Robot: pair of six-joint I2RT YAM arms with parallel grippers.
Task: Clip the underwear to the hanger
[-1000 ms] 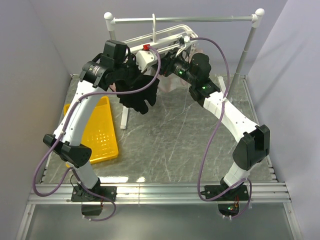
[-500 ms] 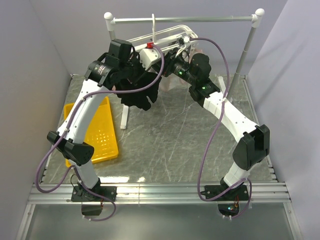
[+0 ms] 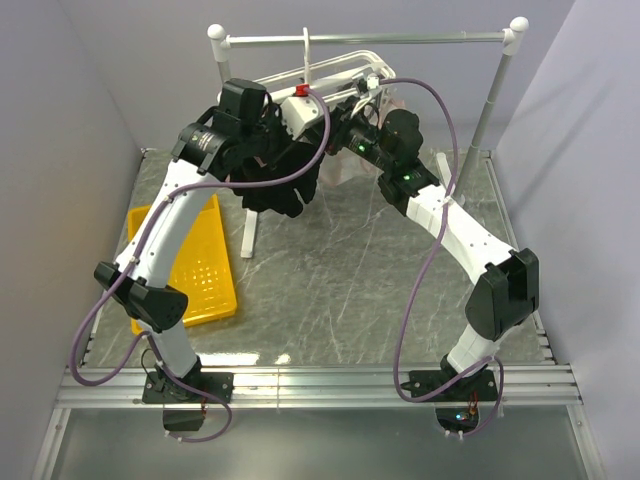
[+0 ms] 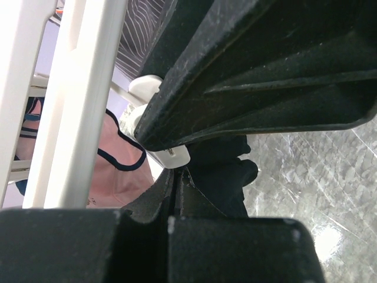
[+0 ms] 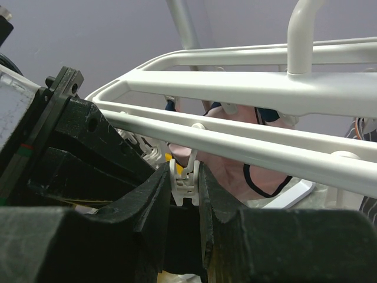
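Observation:
The black underwear [image 3: 278,190] hangs from my left gripper [image 3: 278,138], which is shut on its upper edge just under the white hanger [image 3: 335,68]. In the left wrist view the black fabric [image 4: 227,171] hangs past my closed left gripper [image 4: 177,177], right beside a white clip [image 4: 171,154]. My right gripper [image 3: 342,125] is at the hanger's near bar. In the right wrist view the right gripper [image 5: 184,190] is shut on a white dangling clip [image 5: 185,172] under the hanger's bars [image 5: 247,88], with black fabric directly below the clip.
Pale pink dark-trimmed underwear [image 5: 235,171] hangs on the hanger behind the clip and also shows in the left wrist view [image 4: 112,177]. A grey striped garment [image 4: 144,29] hangs there too. The grey rail stand [image 3: 370,39] carries the hanger. A yellow tray [image 3: 200,265] lies at the left.
My left gripper has moved the black underwear only slightly. The right arm has barely moved.

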